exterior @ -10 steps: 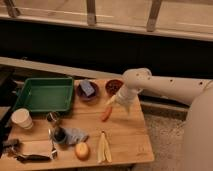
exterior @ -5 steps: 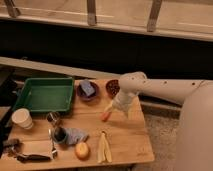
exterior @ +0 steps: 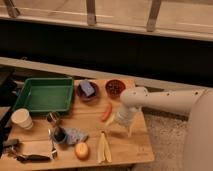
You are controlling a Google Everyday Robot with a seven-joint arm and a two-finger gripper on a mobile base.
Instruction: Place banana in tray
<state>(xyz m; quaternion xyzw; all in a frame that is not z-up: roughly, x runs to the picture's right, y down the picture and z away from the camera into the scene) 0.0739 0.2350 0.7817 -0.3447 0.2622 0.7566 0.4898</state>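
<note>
The banana (exterior: pixel 103 148), pale yellow and split into narrow strips, lies on the wooden table near its front edge. The dark green tray (exterior: pixel 44 97) stands at the table's back left with nothing in it. My gripper (exterior: pixel 120 130) hangs from the white arm above the table, a little to the right of and behind the banana, not touching it. Its fingers point down and look spread, with nothing between them.
An orange-red carrot-like stick (exterior: pixel 106 111) lies just left of the gripper. Two dark bowls stand at the back, one (exterior: pixel 87 91) holding a blue sponge, one (exterior: pixel 115 88) reddish. A white cup (exterior: pixel 22 119), cans (exterior: pixel 55 126), a blue cloth (exterior: pixel 76 135) and a round orange fruit (exterior: pixel 81 150) lie front left.
The gripper has moved from over the carrot-like stick toward the table's front, closer to the banana. The objects on the table have not moved.
</note>
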